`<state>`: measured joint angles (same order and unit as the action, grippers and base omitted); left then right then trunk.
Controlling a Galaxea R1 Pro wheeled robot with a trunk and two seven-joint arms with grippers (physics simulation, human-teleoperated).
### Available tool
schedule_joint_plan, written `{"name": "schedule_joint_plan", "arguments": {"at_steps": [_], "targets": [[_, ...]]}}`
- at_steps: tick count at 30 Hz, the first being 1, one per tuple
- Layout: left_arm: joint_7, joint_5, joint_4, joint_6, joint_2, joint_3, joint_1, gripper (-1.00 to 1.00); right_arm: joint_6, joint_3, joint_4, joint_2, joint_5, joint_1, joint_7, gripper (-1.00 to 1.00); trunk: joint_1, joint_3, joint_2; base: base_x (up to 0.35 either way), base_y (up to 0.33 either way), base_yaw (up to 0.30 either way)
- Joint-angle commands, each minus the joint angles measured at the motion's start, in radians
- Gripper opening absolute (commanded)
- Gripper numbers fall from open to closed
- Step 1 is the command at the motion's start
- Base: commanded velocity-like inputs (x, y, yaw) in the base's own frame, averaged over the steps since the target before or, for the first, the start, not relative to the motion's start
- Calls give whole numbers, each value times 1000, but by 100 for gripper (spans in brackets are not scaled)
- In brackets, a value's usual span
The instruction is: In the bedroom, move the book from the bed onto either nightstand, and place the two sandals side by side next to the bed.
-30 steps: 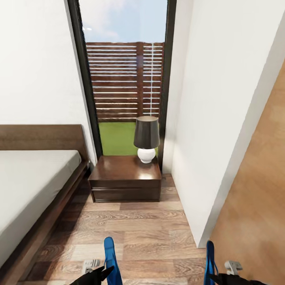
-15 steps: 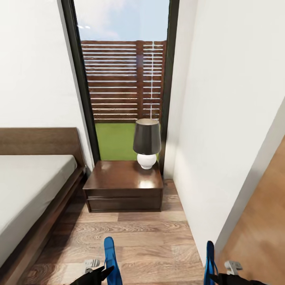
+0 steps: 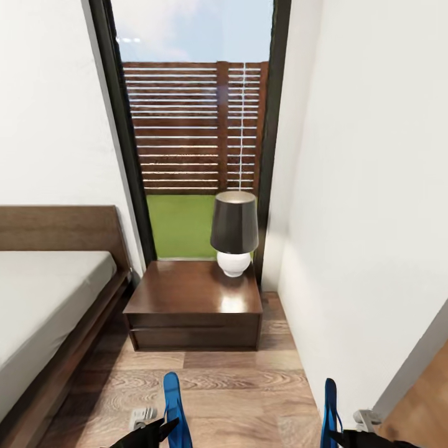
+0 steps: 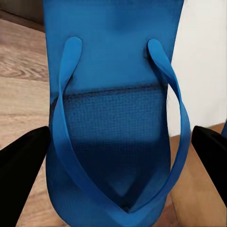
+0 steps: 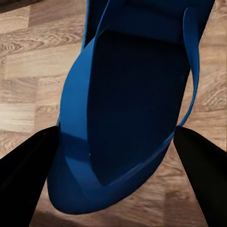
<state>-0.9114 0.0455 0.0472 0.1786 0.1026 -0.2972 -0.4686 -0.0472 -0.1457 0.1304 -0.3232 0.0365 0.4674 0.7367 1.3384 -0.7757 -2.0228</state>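
Since the earlier frame your camera is sitting closer to the nightstand [image 3: 194, 297]. You are holding 2 sandals upright, toes down: left gripper [image 3: 163, 428] clamping one [image 3: 174, 407], right gripper [image 3: 336, 435] clamping the other [image 3: 329, 414].

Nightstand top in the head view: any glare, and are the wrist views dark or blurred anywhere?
Head view: pale sheen on the nightstand beside the lamp. Left wrist view: sharp, shadow band across the sandal. Right wrist view: the other sandal has a deeply shadowed centre.
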Motion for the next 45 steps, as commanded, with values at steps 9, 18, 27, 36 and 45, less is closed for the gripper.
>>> {"name": "schedule_joint_plan", "arguments": {"at_steps": [9,18,27,36,45], "targets": [[-3,5,-1,5,0,1,-1,-100,-5,-5,0,0,5,0,5,-100,0,-2,0,167,0,220],[-4,5,-1,5,0,1,-1,-100,-5,-5,0,0,5,0,5,-100,0,-5,0,3,0,276],[-4,5,-1,5,0,1,-1,-100,-5,-5,0,0,5,0,5,-100,0,-8,0,0,0,277],[-4,5,-1,5,0,1,-1,-100,-5,-5,0,0,5,0,6,-100,0,-11,0,0,0,277],[-4,5,-1,5,0,1,-1,-100,-5,-5,0,0,4,0,6,-100,0,-14,0,0,0,277]]}}
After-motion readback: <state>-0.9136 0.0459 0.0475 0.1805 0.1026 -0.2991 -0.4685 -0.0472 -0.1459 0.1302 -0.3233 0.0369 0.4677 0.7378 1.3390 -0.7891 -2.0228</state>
